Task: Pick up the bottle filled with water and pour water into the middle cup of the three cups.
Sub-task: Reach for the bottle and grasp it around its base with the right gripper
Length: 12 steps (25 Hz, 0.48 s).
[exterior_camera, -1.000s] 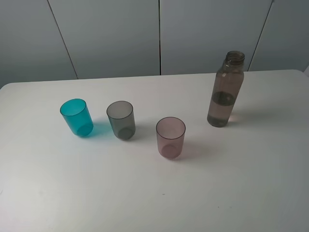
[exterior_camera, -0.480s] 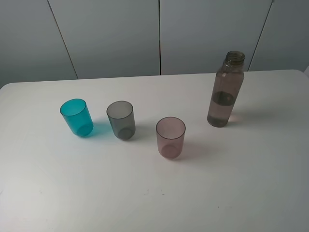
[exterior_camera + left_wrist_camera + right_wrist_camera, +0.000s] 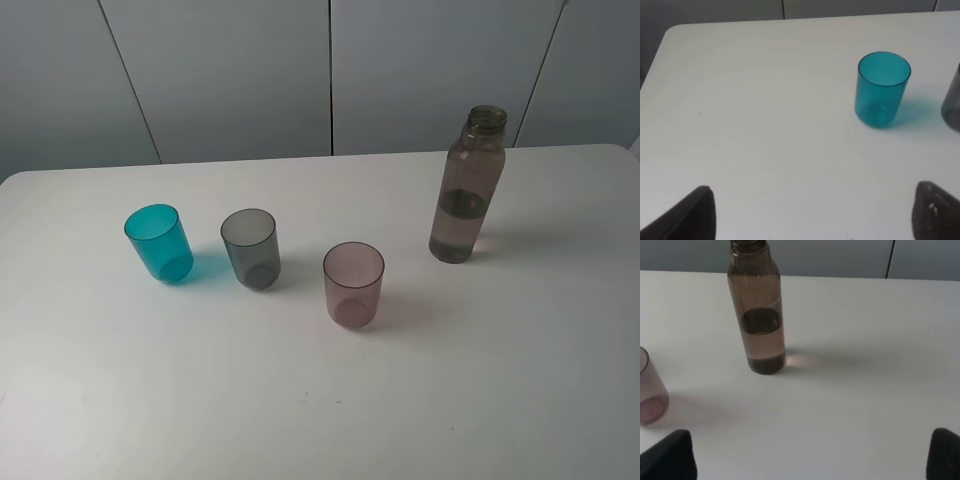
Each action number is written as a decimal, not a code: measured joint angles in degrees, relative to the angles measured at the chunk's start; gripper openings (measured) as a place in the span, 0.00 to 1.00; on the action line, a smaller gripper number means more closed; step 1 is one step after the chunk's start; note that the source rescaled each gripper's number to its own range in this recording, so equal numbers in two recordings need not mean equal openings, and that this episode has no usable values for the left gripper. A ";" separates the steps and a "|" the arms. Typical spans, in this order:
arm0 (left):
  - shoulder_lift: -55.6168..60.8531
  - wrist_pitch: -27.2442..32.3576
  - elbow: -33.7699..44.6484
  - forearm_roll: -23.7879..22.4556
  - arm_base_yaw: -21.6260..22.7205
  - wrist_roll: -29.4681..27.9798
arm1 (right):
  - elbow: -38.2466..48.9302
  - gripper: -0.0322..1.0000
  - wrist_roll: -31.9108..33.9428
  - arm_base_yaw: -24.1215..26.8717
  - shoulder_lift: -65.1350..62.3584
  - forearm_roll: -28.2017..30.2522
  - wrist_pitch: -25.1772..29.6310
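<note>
The bottle [image 3: 467, 190] stands upright, well apart from the middle cup [image 3: 250, 248]; left gripper [image 3: 815, 211] and right gripper [image 3: 807, 455] gape wide, empty

Before me the bottle [image 3: 466, 190] stands upright on the tabletop [image 3: 520, 380]. It is tall, slim, translucent and smoky brown-grey, with its threaded neck uncapped and water filling roughly its lower half. The three cups [image 3: 250, 262] stand upright in a loose slanting row to its left, mouths open and none touching: a teal-blue cup [image 3: 159, 242] farthest from the bottle, then the middle cup [image 3: 249, 240], smoky grey and slightly tapered, then a pinkish-mauve cup [image 3: 353, 284] nearest the bottle and closest to me.
</note>
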<state>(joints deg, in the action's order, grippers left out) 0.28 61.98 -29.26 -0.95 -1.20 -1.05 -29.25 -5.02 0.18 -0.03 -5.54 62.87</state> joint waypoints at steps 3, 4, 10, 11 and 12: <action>0.00 0.00 0.00 0.00 0.00 -0.11 | 0.00 1.00 0.00 0.00 0.00 0.00 0.00; 0.00 0.00 0.00 0.00 0.00 -0.11 | 0.00 1.00 0.00 0.00 0.00 0.00 0.00; 0.00 0.00 0.00 0.00 0.00 -0.11 | -2.63 1.00 0.00 0.00 2.72 0.00 -3.75; 0.00 0.00 0.00 0.00 0.00 -0.11 | -3.58 1.00 0.00 0.00 4.31 0.00 -4.38; 0.00 0.00 0.00 0.00 0.00 -0.11 | -4.38 1.00 0.00 0.00 5.77 0.00 -5.07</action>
<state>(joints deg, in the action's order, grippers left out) 0.28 61.98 -29.26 -0.95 -1.20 -1.15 -33.63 -5.02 0.18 5.74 -5.54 57.80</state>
